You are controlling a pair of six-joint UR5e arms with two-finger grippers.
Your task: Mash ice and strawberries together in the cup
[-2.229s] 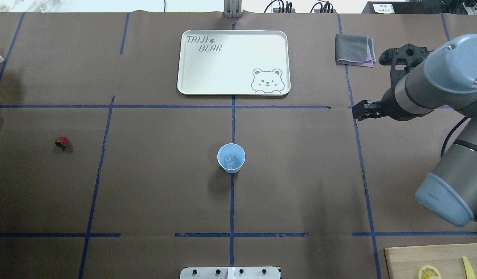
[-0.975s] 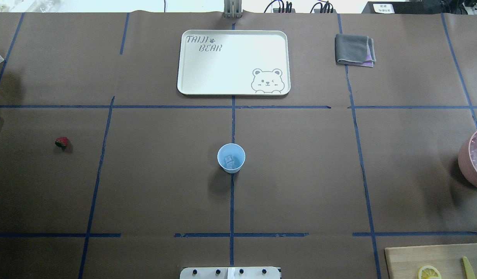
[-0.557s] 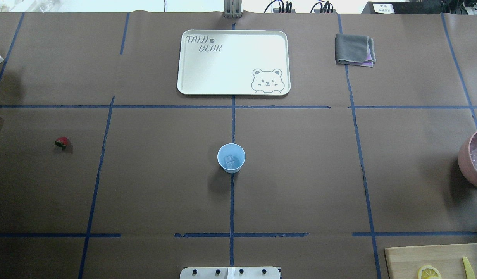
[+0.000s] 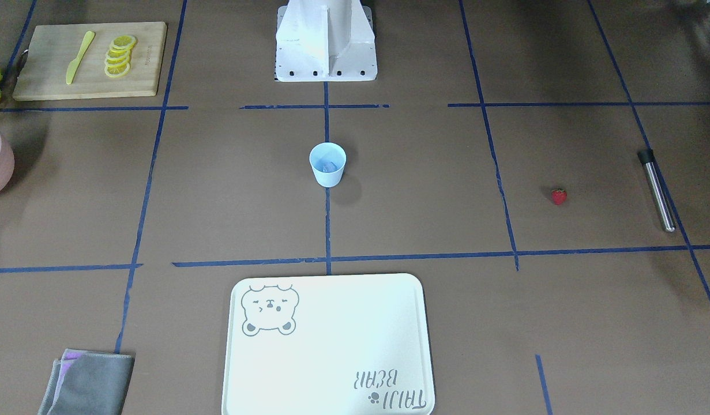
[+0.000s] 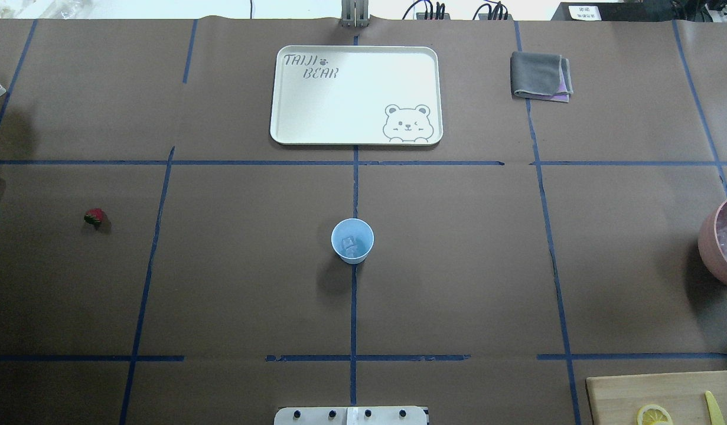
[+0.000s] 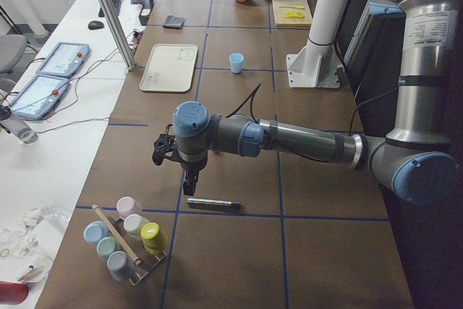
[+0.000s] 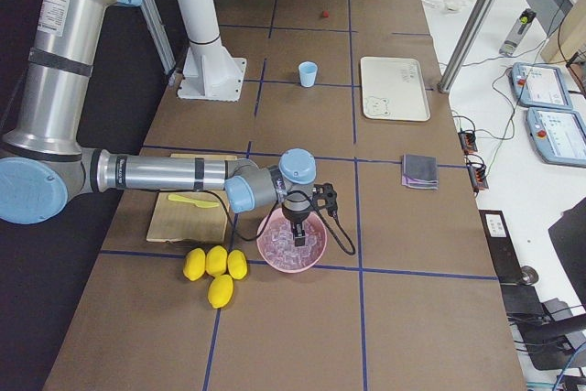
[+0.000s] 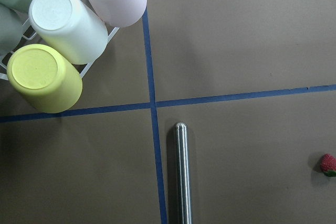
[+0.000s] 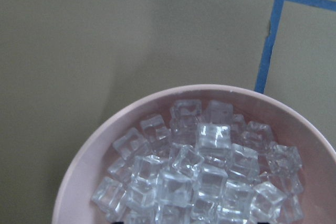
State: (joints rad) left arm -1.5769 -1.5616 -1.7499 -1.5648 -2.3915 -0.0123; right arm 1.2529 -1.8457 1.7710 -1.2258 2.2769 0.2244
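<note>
1. Strawberry lies on the paper in the left part of the table, well apart from the cup. By my reading it has not gone in yet.
2. The cup stands upright at the table's centre on the blue tape line. It holds a little ice, so that step looks at least begun, and nothing is mashed yet.
3. The pink bowl at the right edge is full of ice cubes, the likely supply.
4. The left gripper hangs above the metal rod, which I take to be the masher. I cannot tell how its jaws stand, and the wrist view shows no fingers.
5. The right gripper hovers over the ice bowl. It is parted; whether it is starting to close I cannot tell.
6. Still to do, as I judge it: put the strawberry in the cup, pick up the rod, and mash.
7. On the left, the rod lies near the table's end, just beside a rack of upturned cups, so that corner is tight.
8. Around the cup the paper is bare on all sides. The tray sits well beyond it.
9. On the right, the bowl sits at the view's edge, with the cutting board and lemons near, which gives less room.
</note>
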